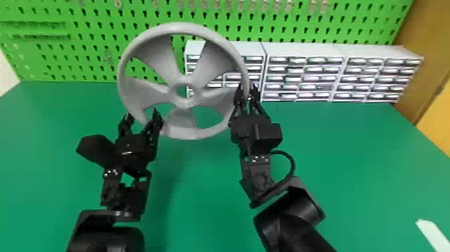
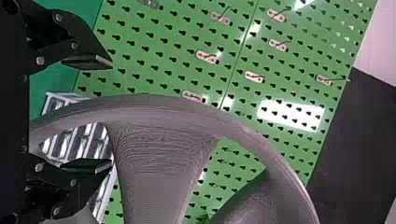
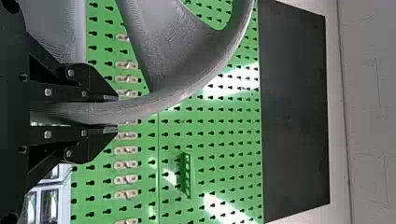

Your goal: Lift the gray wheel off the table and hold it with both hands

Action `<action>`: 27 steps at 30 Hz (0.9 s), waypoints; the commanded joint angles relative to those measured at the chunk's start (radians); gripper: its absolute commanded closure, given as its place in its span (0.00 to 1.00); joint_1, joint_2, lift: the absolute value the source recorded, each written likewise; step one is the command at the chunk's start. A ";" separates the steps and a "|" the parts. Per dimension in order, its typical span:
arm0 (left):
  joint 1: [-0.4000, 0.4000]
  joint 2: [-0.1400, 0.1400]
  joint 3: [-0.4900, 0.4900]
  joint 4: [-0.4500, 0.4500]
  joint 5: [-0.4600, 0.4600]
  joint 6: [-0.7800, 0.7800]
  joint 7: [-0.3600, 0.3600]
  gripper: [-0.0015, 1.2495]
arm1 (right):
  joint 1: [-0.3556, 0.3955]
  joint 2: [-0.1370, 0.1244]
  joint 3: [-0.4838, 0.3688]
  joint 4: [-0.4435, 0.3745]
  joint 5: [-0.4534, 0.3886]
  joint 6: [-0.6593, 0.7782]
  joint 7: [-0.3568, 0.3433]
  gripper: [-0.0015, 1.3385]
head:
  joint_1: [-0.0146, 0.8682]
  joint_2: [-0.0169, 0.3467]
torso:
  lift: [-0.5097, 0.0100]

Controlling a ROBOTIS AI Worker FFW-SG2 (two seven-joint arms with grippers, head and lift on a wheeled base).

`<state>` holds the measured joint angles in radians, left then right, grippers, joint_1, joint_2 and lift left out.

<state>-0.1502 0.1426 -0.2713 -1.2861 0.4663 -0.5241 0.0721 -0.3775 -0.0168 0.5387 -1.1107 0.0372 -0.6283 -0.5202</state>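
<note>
Gray wheel [image 1: 180, 28] raised above the green counter [image 1: 201, 201], its open face toward the robot. From where I stand, the head view gives the whole circle – rim, broad spokes and the ringed hub [image 1: 184, 78] – before a green pegboard [image 1: 100, 20] and white drawer cabinets [image 1: 301, 50].

The right end effector [image 1: 247, 92] is closed on the rim at the wheel's right side, one finger to either face of it. The right wrist view adds the detail of this grip: the rim runs lengthwise between the two fingers, which press in from both sides. Beyond it I see a row of pale hooks [image 3: 126, 65], a small green bracket [image 3: 185, 175] and a dark panel [image 3: 294, 116], the last two absent from the head view.

The left end effector [image 1: 142, 114] stands wide open at the wheel's lower left, its fingers well apart and the rim passing through the space between them. The left wrist view confirms the broad gap, with the rim crossing it loosely – ungripped, though I cannot tell whether it touches a finger. That view also reveals fine ridges along the wheel's surface.
</note>
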 commanded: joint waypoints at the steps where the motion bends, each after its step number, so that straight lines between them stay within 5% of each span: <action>1: 0.001 -0.002 0.000 0.001 0.000 -0.005 0.000 0.40 | -0.001 0.000 -0.006 0.000 -0.003 0.004 -0.001 0.91 | 0.82 0.09 | 0.79; 7: 0.009 -0.005 0.007 0.001 0.006 -0.005 0.002 0.41 | -0.003 -0.002 -0.003 0.000 -0.003 0.002 -0.001 0.91 | 0.82 0.09 | 0.79; 16: 0.008 -0.005 0.011 0.001 0.029 -0.004 0.005 0.56 | -0.003 -0.002 0.004 0.000 -0.005 -0.005 -0.001 0.91 | 0.82 0.09 | 0.79; 27: 0.001 -0.008 -0.031 -0.010 -0.035 -0.019 0.146 0.76 | 0.000 -0.002 0.004 -0.001 -0.002 -0.010 0.000 0.91 | 0.82 0.09 | 0.79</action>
<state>-0.1457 0.1376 -0.2854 -1.2895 0.4618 -0.5311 0.1813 -0.3783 -0.0184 0.5446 -1.1115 0.0327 -0.6375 -0.5201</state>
